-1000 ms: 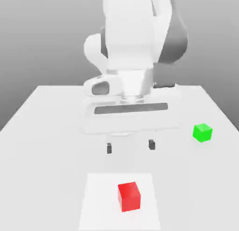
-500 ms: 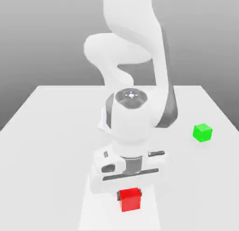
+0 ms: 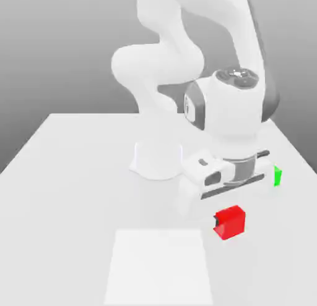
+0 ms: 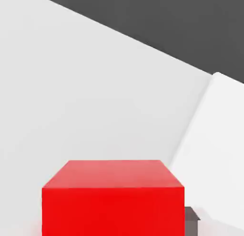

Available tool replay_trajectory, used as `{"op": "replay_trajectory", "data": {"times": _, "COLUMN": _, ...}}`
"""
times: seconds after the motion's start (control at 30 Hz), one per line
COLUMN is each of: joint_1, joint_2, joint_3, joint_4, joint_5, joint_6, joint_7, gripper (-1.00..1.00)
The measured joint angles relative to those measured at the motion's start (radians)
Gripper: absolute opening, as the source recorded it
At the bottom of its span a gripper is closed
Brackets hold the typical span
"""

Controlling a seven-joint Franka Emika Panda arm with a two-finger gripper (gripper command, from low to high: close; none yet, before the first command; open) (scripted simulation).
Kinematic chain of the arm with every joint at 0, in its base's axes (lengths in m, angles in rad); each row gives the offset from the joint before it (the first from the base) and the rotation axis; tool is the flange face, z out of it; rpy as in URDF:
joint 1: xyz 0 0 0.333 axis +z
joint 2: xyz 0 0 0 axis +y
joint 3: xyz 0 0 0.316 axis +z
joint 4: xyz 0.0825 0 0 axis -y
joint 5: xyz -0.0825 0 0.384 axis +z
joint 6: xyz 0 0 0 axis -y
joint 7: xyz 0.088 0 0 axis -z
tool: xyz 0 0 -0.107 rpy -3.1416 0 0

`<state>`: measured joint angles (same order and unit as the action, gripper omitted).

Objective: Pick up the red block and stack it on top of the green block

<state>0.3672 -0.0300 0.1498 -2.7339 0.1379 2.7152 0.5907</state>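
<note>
Pale tabletop before you; your gripper pinches the bright red, matte cube, nearer than the small green matte cube, partly hidden.

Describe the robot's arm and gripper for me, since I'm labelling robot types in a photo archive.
The arm is glossy white, with rounded, tube-like links and dark grey sections at some joints. Its gripper has a wide white body with rounded edges and a long dark strip across it; the visible fingertip is dark and blocky. I see no cables.
</note>
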Motion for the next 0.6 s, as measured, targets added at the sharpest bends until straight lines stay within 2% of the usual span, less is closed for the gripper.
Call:
{"op": "replay_trajectory", "data": {"times": 0.17, "joint_1": 0.162, "joint_2": -0.084, "joint_3": 0.095, "joint_4": -0.053, "joint_5": 0.067, "joint_6": -0.024, "joint_7": 0.005, "gripper": -1.0}}
{"op": "replay_trajectory", "data": {"times": 0.5, "joint_1": 0.484, "joint_2": -0.23, "joint_3": 0.351, "joint_4": -0.164, "joint_5": 0.153, "joint_6": -0.059, "joint_7": 0.05, "gripper": -1.0}}
{"op": "replay_trajectory", "data": {"times": 0.6, "joint_1": 0.504, "joint_2": -0.226, "joint_3": 0.384, "joint_4": -0.174, "joint_5": 0.142, "joint_6": -0.041, "joint_7": 0.066, "gripper": -1.0}}
